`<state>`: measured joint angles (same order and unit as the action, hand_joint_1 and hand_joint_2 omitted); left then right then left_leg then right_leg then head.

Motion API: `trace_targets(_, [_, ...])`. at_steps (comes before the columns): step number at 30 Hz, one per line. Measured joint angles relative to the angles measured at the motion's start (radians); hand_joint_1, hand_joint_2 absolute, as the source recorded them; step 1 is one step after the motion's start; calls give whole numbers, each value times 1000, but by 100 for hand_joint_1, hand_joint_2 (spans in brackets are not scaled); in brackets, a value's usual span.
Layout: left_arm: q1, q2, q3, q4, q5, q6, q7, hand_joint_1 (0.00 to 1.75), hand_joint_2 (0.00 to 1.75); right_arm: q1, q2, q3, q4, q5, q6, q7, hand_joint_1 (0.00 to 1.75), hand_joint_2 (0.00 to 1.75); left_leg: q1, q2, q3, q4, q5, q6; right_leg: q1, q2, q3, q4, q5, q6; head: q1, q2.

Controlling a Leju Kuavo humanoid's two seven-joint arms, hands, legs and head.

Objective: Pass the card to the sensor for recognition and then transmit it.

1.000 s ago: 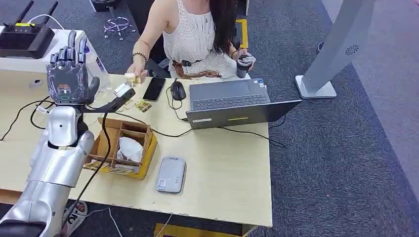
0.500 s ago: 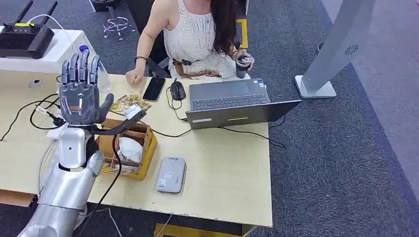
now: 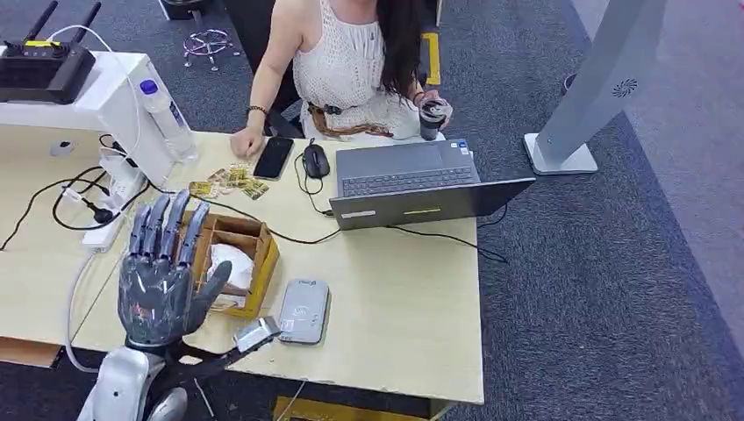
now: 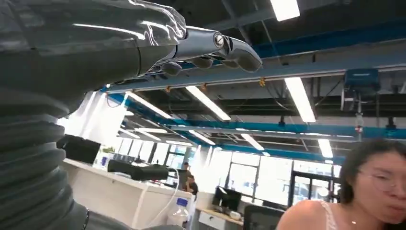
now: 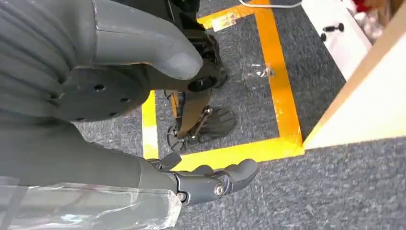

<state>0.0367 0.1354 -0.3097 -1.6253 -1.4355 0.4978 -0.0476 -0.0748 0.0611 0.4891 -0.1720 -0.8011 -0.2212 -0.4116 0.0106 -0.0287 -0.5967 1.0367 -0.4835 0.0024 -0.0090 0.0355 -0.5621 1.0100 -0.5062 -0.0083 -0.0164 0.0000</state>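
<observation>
Hovering above the near-left part of the pale wooden counter (image 3: 412,298), the robot's dark grey left hand (image 3: 162,285) is raised with its back facing the camera, fingers straight and spread apart, nothing in them. It partly hides the near-left side of an open brown cardboard box (image 3: 248,241) that has crumpled white paper inside. Just beside the box, nearer the counter's front edge, lies the flat grey rounded card sensor (image 3: 304,310), face up. A small silver camera module (image 3: 256,333) on a dark stalk from the left wrist sits at the sensor's near-left corner.

Farther back, several small yellow-and-green cards (image 3: 226,183) lie scattered flat on the counter, well apart from the left hand and close to the hand of a seated person (image 3: 355,61) in a white top. A black phone (image 3: 274,158), a black mouse (image 3: 316,161) and an open grey laptop (image 3: 421,186) lie to the right of the cards. A clear plastic bottle with a blue cap (image 3: 164,117) stands by a white box at the back left.

The right hand (image 5: 210,184) hangs over grey carpet with yellow tape lines, its fingers loosely curled and holding nothing.
</observation>
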Motion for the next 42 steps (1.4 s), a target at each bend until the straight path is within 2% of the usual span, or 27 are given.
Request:
trace_targets(2, [46, 2, -13, -44, 12, -10, -17, 0, 175, 1, 0, -12, 1, -8, -3, -5, 0, 175, 0, 0, 0, 0, 0, 0, 0, 0, 0, 0, 0, 0, 0, 0])
trace_targets(5, [105, 11, -38, -88, 21, -68, -27, 0, 175, 7, -2, -28, 3, -26, -3, -14, 0, 175, 0, 0, 0, 0, 0, 0, 0, -1, 0, 0, 0, 0, 0, 0])
trace_targets(8, [150, 34, -65, -94, 34, -118, 9, 0, 175, 12, -6, -41, 5, -38, -2, -18, 0, 175, 0, 0, 0, 0, 0, 0, 0, -1, 1, 0, 0, 0, 0, 0])
trace_targets(11, [188, 77, -109, -93, 61, -200, 89, 0, 175, 14, -11, -55, 5, -45, -1, -23, 0, 175, 0, 0, 0, 0, 0, 0, 0, 0, 1, 0, 0, 0, 0, 0])
trace_targets(13, [218, 103, -131, -83, 78, -222, 155, 0, 175, 14, -10, -56, 5, -33, -5, -33, 0, 175, 0, 0, 0, 0, 0, 0, 0, 0, 0, 0, 0, 0, 0, 0])
trace_targets(16, [250, 155, -180, -55, 144, -222, 230, 0, 175, 13, -4, -56, 5, -24, -18, -37, 0, 175, 0, -1, 0, 0, 0, 0, 0, -1, 0, 0, -1, -1, 0, 0])
trace_targets(22, [263, 237, -274, -29, 223, -219, 336, 0, 175, 12, 0, -56, 5, -18, -15, -36, 0, 175, 0, -1, 0, -1, 0, 0, 0, -2, 0, 0, -1, -1, 0, 0])
trace_targets(30, [262, 283, -333, -24, 233, -219, 351, 0, 175, 12, 0, -56, 5, -16, -15, -35, 0, 175, 0, -1, 0, -1, 0, 0, 0, -2, 1, 0, -1, -1, 0, 0])
trace_targets(42, [262, 294, -346, -24, 233, -219, 352, 0, 175, 12, 0, -56, 5, -16, -15, -35, 0, 175, 0, -1, 0, -1, 0, 0, 0, -2, 1, 0, -1, -1, 0, 0])
